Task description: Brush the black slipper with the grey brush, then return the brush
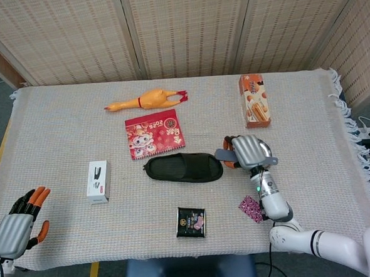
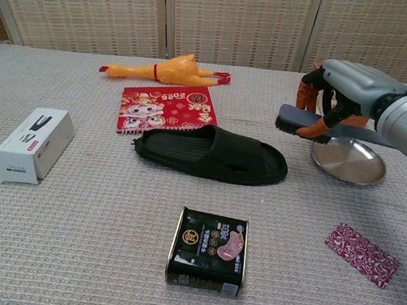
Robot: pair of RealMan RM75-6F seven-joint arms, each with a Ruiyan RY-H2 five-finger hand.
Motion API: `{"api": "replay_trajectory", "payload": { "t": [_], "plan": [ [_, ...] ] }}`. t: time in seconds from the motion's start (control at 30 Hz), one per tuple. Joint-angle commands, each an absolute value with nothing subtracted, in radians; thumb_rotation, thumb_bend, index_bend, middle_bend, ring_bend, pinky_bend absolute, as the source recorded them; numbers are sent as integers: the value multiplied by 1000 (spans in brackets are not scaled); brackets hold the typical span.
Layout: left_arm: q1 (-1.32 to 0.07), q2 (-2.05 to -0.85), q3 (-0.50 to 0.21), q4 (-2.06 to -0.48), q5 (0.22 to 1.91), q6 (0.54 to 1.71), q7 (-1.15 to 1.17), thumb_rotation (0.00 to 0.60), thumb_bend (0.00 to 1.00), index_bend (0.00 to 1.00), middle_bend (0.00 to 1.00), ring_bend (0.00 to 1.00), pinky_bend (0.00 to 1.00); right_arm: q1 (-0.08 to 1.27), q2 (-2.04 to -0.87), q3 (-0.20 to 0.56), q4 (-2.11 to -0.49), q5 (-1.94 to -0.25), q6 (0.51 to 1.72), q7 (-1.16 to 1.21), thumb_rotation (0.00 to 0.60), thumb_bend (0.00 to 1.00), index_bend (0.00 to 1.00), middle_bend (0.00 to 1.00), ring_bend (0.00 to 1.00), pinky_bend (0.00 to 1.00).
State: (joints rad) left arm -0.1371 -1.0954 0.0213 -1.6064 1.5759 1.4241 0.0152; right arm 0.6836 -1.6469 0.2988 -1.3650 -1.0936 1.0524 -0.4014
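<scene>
The black slipper [image 1: 184, 168] [image 2: 214, 153] lies flat at the table's middle, toe end to the right. My right hand [image 1: 248, 152] [image 2: 347, 87] grips the grey brush [image 1: 223, 154] [image 2: 300, 120] and holds it in the air, just right of the slipper's toe and apart from it. The bristle head points left toward the slipper. Below and to the right of the brush sits the round metal plate [image 2: 348, 161], which has nothing on it. My left hand [image 1: 17, 224] hangs open off the table's near left corner, holding nothing.
A red booklet [image 1: 154, 134] and a rubber chicken [image 1: 148, 100] lie behind the slipper. A snack box [image 1: 254, 100] stands at the back right, a white box [image 1: 98, 181] at the left. A black tin can and a pink wrapper [image 2: 362, 254] lie near the front edge.
</scene>
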Motion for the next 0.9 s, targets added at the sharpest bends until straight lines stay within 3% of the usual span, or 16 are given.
{"api": "replay_trajectory", "payload": {
  "t": [0.03,0.47,0.9],
  "plan": [
    [-132,-1085,26,-1607,1591,1438,-7,600,517,0,0,0,126,736,-1672,309,-1413,-1082,1059,-497,600,406,872,692,664,864],
    [-115,-1054,34,-1607,1611,1475,-71,600,517,0,0,0,127,794,-1804,297,-1339,-1013,1069,-576,600,406,867,692,665,864],
    [-113,-1053,35,-1612,1608,1469,-58,600,518,0,0,0,128,792,-1811,280,-1293,-999,1063,-572,600,406,867,692,665,864]
  ]
}}
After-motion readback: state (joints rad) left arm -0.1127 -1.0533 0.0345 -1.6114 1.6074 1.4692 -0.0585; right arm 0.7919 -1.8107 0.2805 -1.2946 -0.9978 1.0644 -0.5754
